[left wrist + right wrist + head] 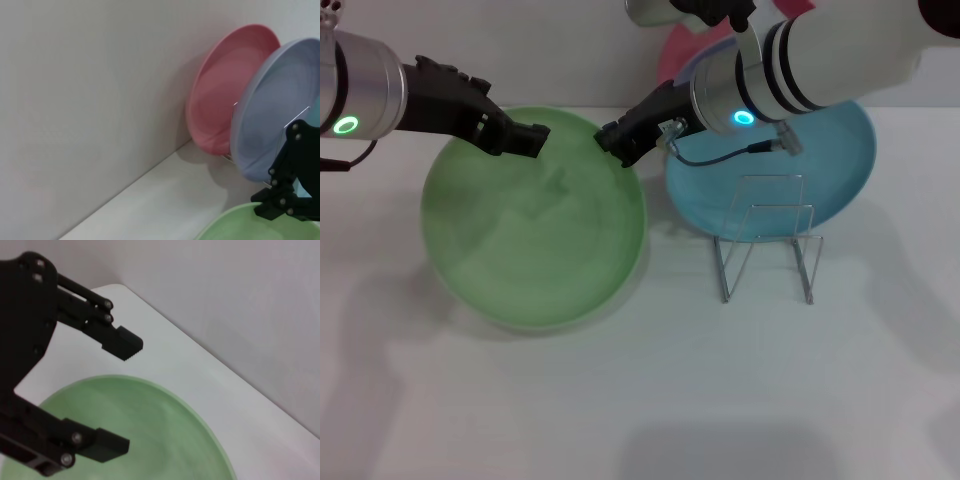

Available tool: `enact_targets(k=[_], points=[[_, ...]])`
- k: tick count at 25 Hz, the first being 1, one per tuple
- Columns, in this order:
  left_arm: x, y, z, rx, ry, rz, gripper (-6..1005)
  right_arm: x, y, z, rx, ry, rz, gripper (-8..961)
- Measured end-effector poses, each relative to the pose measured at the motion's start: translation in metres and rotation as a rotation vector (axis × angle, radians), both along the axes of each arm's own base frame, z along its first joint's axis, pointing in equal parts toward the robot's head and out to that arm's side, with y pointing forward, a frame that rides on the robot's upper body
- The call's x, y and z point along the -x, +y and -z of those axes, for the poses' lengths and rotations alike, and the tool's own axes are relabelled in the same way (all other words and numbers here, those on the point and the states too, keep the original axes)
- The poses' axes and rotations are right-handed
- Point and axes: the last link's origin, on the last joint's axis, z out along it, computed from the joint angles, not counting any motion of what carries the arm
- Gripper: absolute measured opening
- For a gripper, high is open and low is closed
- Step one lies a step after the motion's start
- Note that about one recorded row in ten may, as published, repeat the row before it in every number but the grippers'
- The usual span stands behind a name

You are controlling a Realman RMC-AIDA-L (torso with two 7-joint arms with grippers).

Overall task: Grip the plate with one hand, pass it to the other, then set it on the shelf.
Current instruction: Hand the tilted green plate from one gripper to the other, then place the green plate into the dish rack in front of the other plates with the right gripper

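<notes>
While the plate hangs by one edge, main risk: the plate [535, 240] could tip or slip and drop onto the table [640, 400]. As I read it, only a narrow pinch on its rim carries the whole width.
Second risk: swinging it toward the shelf [765, 240], I could knock the thin wire loops or the turquoise plate [845, 160] standing in the shelf. The green plate is wider than the shelf is tall.
Third risk: the rim runs between the left fingers, so a careless move of either arm could snag it.
Left gripper [535, 135]: well left of the shelf, at the plate's far rim. The right wrist view shows its fingers spread wide, with the rim passing between them. It grips nothing.
Right gripper [618, 142]: just left of the shelf, closed onto the plate's far rim on the shelf side. I judge it alone bears the load.
Plate position: left of the shelf and near it, roughly level, apparently lifted off the table, going by the shadow below it.
Stage: handover about done, shelving to come.
</notes>
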Motion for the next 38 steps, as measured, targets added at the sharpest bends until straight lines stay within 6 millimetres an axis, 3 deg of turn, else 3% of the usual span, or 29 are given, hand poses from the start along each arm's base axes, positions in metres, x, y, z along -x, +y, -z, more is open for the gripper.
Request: enact_targets(k=[6, 10, 14, 15, 17, 18, 22, 23, 24, 25, 26, 27, 28, 29, 31, 32, 34, 36, 37, 38], points=[[-0.004, 0.003, -0.006, -0.041, -0.001, 0.028, 812, -0.003, 0.0, -0.003, -0.014, 0.011, 0.004, 20], [-0.006, 0.009, -0.02, -0.171, 0.026, 0.099, 811, -0.003, 0.003, -0.016, -0.055, 0.048, 0.01, 19], [0.0, 0.015, -0.042, -0.446, -0.02, 0.214, 809, -0.004, 0.006, -0.04, -0.125, 0.108, 0.016, 19], [0.0, 0.015, -0.042, -0.446, -0.02, 0.214, 809, -0.004, 0.006, -0.04, -0.125, 0.108, 0.016, 19], [0.013, 0.009, -0.058, -0.66, -0.126, 0.294, 808, -0.006, 0.006, -0.063, -0.189, 0.157, 0.017, 18], [0.013, 0.009, -0.058, -0.66, -0.126, 0.294, 808, -0.006, 0.006, -0.063, -0.189, 0.157, 0.017, 18], [0.053, -0.023, -0.072, -1.019, -0.368, 0.407, 807, -0.01, -0.005, -0.099, -0.298, 0.245, -0.025, 18], [0.053, -0.023, -0.072, -1.019, -0.368, 0.407, 807, -0.01, -0.005, -0.099, -0.298, 0.245, -0.025, 17], [0.074, -0.035, -0.071, -1.11, -0.441, 0.429, 807, -0.013, -0.017, -0.112, -0.335, 0.316, -0.067, 17], [0.074, -0.035, -0.071, -1.11, -0.441, 0.429, 807, -0.013, -0.017, -0.112, -0.335, 0.316, -0.067, 17], [0.083, -0.037, -0.067, -1.123, -0.453, 0.424, 807, -0.015, -0.023, -0.118, -0.349, 0.351, -0.089, 17], [0.109, -0.039, -0.054, -1.133, -0.48, 0.394, 807, -0.02, -0.037, -0.131, -0.378, 0.415, -0.143, 17], [0.109, -0.039, -0.054, -1.133, -0.48, 0.394, 807, -0.02, -0.037, -0.131, -0.378, 0.415, -0.143, 17], [0.13, -0.04, -0.043, -1.131, -0.507, 0.359, 807, -0.023, -0.044, -0.135, -0.393, 0.435, -0.167, 17], [0.14, -0.04, -0.037, -1.126, -0.522, 0.341, 807, -0.034, -0.056, -0.142, -0.425, 0.483, -0.22, 17], [0.16, -0.041, -0.025, -1.111, -0.554, 0.296, 807, -0.05, -0.07, -0.146, -0.464, 0.534, -0.279, 17], [0.167, -0.042, -0.02, -1.104, -0.564, 0.277, 807, -0.057, -0.076, -0.148, -0.485, 0.553, -0.307, 16], [0.184, -0.042, -0.01, -1.084, -0.588, 0.229, 807, -0.075, -0.087, -0.15, -0.522, 0.58, -0.338, 16], [0.193, -0.043, -0.005, -1.075, -0.607, 0.206, 807, -0.094, -0.096, -0.15, -0.553, 0.589, -0.369, 16], [0.193, -0.043, -0.005, -1.075, -0.607, 0.206, 807, -0.094, -0.096, -0.15, -0.553, 0.589, -0.369, 16]])
